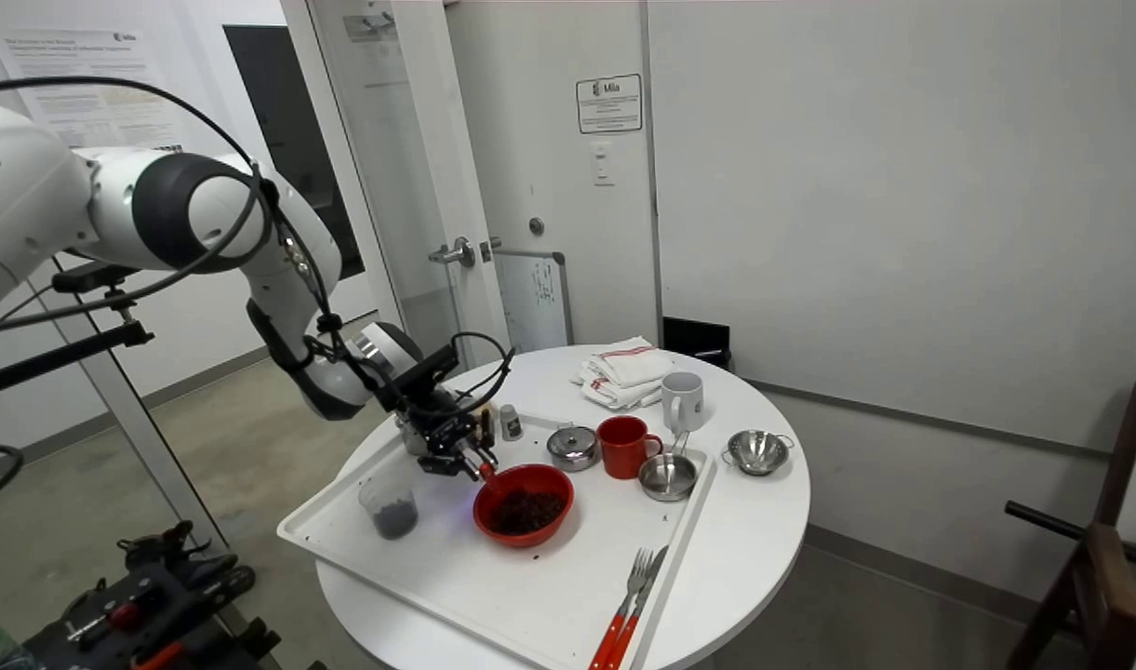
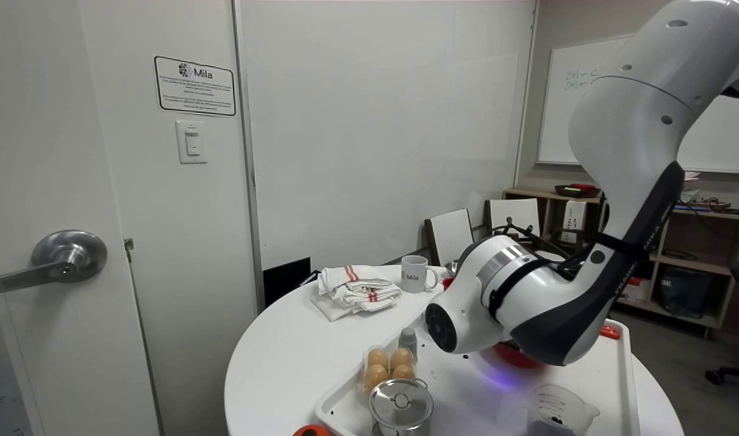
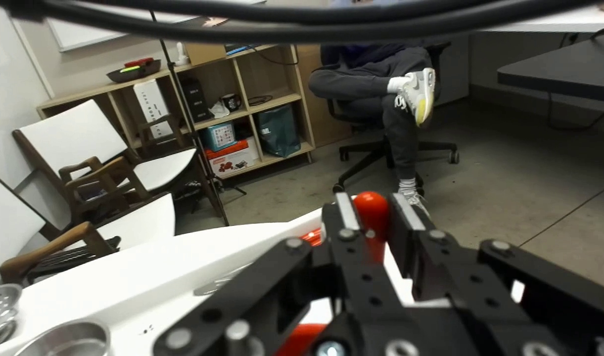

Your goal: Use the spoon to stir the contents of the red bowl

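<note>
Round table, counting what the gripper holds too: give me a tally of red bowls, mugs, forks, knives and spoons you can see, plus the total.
Red bowl: 1
Mugs: 2, red mug and grey mug
Fork: 1
Knife: 1
Spoon: 1, in the gripper, its head hard to make out
Total: 6

Bowl (image 1: 536, 478) on tray (image 1: 493, 588) on table (image 1: 740, 540)
</note>
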You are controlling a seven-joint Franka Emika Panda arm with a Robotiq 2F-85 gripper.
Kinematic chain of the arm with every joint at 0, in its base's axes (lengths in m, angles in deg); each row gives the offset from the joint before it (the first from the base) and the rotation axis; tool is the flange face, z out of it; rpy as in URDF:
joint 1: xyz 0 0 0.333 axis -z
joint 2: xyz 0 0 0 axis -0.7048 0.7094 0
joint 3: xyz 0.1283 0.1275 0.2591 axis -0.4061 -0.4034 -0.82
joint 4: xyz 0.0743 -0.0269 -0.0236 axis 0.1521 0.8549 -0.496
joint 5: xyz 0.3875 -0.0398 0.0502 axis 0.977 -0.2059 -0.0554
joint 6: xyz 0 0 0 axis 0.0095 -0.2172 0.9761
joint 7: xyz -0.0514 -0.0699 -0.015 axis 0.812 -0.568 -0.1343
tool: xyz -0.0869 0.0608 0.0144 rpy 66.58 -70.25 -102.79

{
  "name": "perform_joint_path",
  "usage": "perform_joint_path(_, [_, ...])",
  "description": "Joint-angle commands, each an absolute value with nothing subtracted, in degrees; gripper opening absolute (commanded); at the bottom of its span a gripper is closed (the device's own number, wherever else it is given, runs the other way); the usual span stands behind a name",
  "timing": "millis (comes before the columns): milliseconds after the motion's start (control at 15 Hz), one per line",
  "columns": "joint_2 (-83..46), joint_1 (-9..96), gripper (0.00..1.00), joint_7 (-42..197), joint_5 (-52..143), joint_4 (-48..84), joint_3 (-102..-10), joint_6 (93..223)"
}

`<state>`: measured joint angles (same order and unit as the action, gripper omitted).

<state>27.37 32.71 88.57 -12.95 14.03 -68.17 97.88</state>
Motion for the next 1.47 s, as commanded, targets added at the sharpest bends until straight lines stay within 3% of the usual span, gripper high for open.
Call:
perform_joint_path(0, [24.8, 35.2, 0.05, 86.4, -10.2, 20.0, -68.1, 99.3])
perform_joint_path(1400, [28.3, 32.1, 0.05, 88.0, -19.6, 7.9, -64.2, 93.8])
